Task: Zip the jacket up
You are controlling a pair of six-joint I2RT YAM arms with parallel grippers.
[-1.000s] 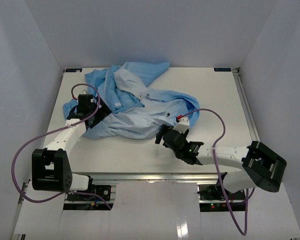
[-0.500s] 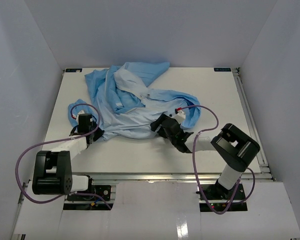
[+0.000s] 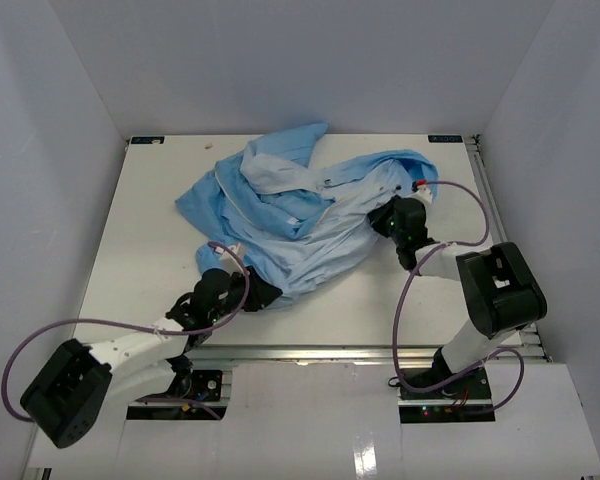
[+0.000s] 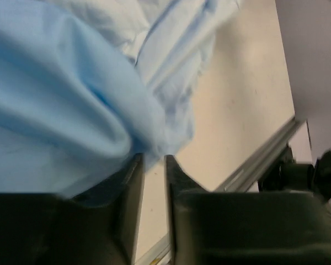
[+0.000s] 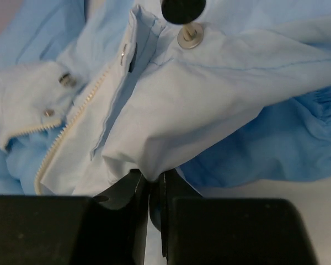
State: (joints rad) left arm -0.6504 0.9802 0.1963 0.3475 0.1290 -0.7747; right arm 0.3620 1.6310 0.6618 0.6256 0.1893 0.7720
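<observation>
low, left end effector (image 3: 264,292), right end effector (image 3: 381,222) (both on jacket (image 3: 300,215))

Jacket (image 3: 300,210) sprawls across mid table (image 3: 145,230); left strip and near middle are open. Left arm (image 3: 130,350) blocks near-left corner, right arm (image 3: 490,290) the right side.

The light blue thin fabric hooded jacket (image 3: 300,225) shows a paler whitish lining (image 3: 270,175), a cream toothed zipper strip (image 5: 66,130) and silvery round metal snaps (image 5: 190,36). The flat desk (image 3: 150,230) is plain white. The black left tool (image 3: 258,293) and black right tool (image 3: 386,217) trail thin purple cables (image 3: 90,322).
</observation>
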